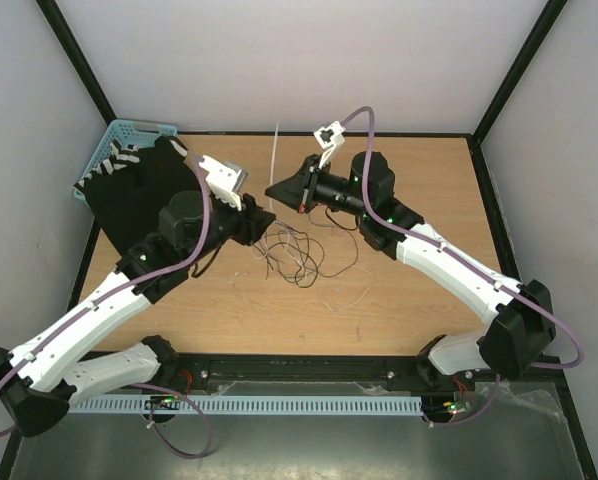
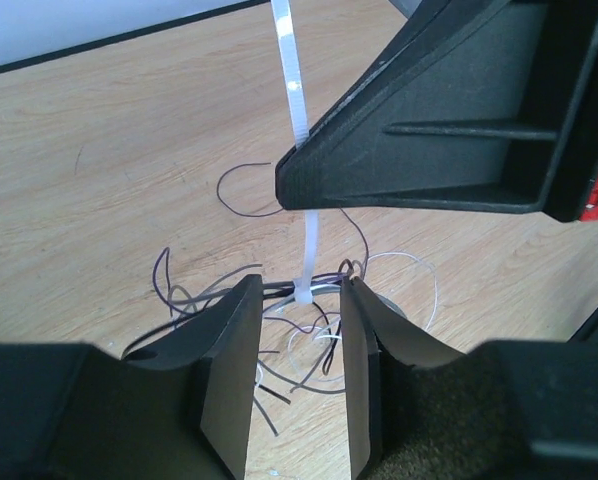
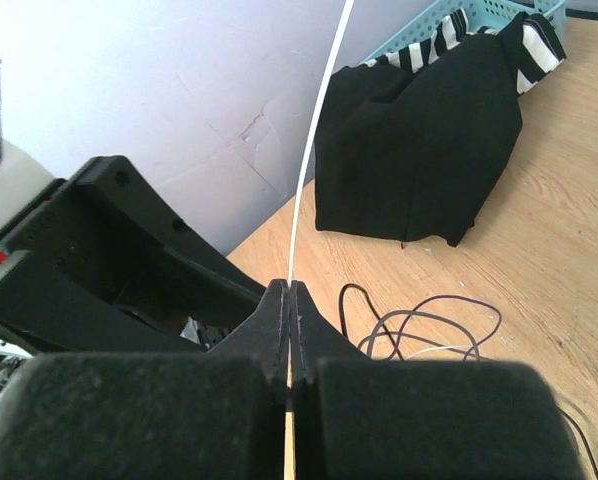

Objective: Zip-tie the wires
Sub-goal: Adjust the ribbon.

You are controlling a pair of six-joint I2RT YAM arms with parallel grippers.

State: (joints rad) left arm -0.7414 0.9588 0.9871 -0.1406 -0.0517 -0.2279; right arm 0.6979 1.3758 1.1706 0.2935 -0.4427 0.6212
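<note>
Zip tie (image 2: 297, 110) is light, springy white plastic and prob slick. It stands upright over the wires (image 1: 299, 250) mid-table and looks looped round them. Right gripper (image 3: 289, 340) is pinching the strap's flat sides, good spot imo. Left gripper (image 2: 297, 300) is spread, fingers either side of the head. Wires are hair-thin, floppy, curly.

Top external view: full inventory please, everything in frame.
wires: one loose tangle, mostly black, table centre
zip tie: one, white, standing up from the tangle
cloth: one, black with white stripes, far left, against the basket
basket: one, light blue, far-left corner
table: one, light wood
cables: two, purple, one along each arm
arms: two, white and black, based at the near edge
left claw: one, black, open, astride the tie's low end
right claw: one, black, shut on the zip tie
</note>
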